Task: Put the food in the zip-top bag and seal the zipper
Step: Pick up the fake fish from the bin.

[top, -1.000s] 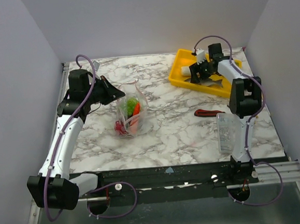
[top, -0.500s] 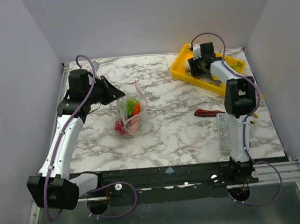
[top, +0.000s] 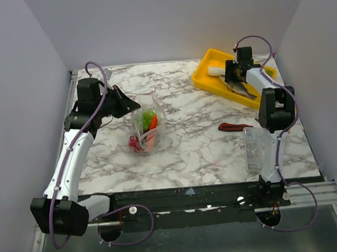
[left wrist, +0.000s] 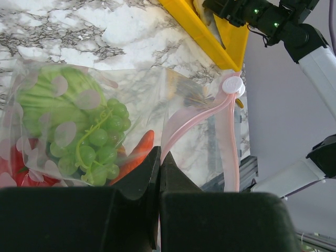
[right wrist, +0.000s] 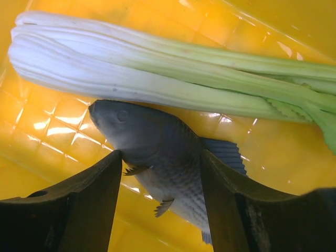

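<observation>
The zip-top bag (top: 147, 125) stands on the marble table with its mouth open. Inside it lie green grapes (left wrist: 97, 142), a leafy green piece (left wrist: 50, 100), an orange carrot (left wrist: 137, 152) and a red piece (left wrist: 21, 176). My left gripper (left wrist: 159, 157) is shut on the bag's mouth edge, right at the pink zipper (left wrist: 210, 113). In the yellow tray (top: 212, 82) lie a white-green leek (right wrist: 157, 68) and a grey toy fish (right wrist: 157, 142). My right gripper (right wrist: 161, 155) reaches down into the tray, its fingers open over the fish, one towards each flank.
A red-handled tool (top: 234, 126) lies right of centre. A rigid clear box (top: 255, 148) stands by the right arm's base. The white slider tab (left wrist: 232, 85) sits at the zipper's far end. Grey walls close in the table on three sides.
My right gripper has shifted across the yellow tray towards its right part and now straddles the fish. The left arm and the bag have not moved.
</observation>
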`<state>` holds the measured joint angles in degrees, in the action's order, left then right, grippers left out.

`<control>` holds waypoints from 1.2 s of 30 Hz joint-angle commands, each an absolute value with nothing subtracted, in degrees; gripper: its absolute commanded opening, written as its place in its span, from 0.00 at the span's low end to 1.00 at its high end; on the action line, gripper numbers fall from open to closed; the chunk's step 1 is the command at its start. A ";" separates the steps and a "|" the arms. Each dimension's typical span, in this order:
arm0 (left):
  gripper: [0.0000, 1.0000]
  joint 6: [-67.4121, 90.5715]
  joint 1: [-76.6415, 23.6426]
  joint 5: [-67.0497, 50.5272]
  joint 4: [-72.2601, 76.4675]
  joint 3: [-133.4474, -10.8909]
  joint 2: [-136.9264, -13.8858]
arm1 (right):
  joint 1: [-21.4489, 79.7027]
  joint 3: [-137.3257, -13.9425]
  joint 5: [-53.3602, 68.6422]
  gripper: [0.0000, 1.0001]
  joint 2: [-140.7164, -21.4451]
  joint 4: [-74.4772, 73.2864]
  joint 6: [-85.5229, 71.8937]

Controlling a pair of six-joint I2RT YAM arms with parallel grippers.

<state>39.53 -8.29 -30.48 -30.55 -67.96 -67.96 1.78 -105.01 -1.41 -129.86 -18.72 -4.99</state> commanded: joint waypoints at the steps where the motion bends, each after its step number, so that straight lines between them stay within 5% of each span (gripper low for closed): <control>1: 0.00 39.64 -7.95 -30.85 -30.22 -67.26 -68.08 | 1.77 -102.00 1.45 0.64 -125.29 -20.86 1.87; 7: 0.00 39.99 -7.91 -31.84 -29.88 -67.78 -69.01 | 2.84 -99.10 0.23 0.72 -124.20 -19.98 11.03; 17: 0.00 39.47 -7.93 -31.17 -31.06 -68.37 -68.87 | 3.24 -99.41 -3.63 0.71 -129.64 -15.96 16.38; 23: 0.00 39.10 -7.91 -30.63 -32.04 -68.47 -68.65 | 3.35 -99.45 -7.05 0.44 -129.88 -12.65 15.79; 36: 0.00 40.32 -8.04 -31.67 -31.72 -67.20 -67.67 | 3.75 -93.47 -5.80 0.00 -110.60 -5.07 9.65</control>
<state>39.57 -8.32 -30.65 -31.83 -67.83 -69.08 3.44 -94.06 -5.52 -119.92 -10.04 13.89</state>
